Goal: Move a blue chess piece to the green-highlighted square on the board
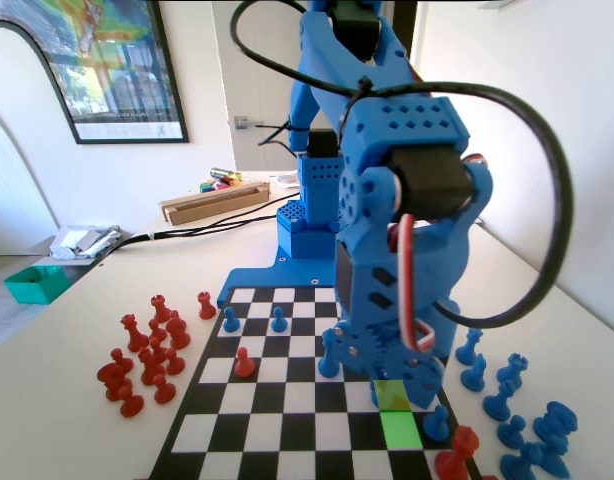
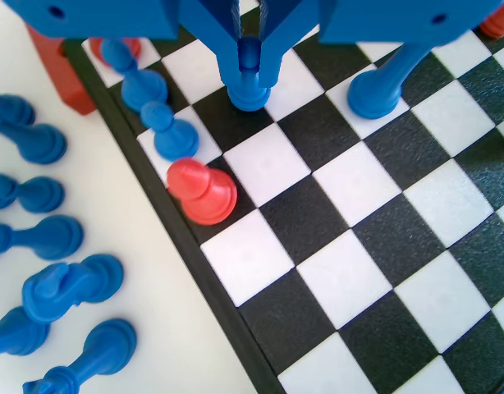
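Note:
My gripper [image 2: 249,61] hangs from the top edge of the wrist view. Its jaws are shut on the round head of the blue chess piece [image 2: 249,92], a small pawn whose base sits low over the board [image 2: 342,279]. In the fixed view the gripper [image 1: 391,374] is down over the duller yellow-olive square [image 1: 390,396], and the arm hides the pawn. The green-highlighted square [image 1: 400,430] lies one square nearer the camera and has nothing on it.
A taller slim-necked blue piece [image 2: 373,92] stands just left of the gripper in the fixed view. A red pawn [image 2: 203,194] and a small blue pawn [image 2: 176,138] stand along the board's right edge. Loose blue pieces [image 2: 48,238] lie off the board. Captured red pieces [image 1: 147,350] cluster left.

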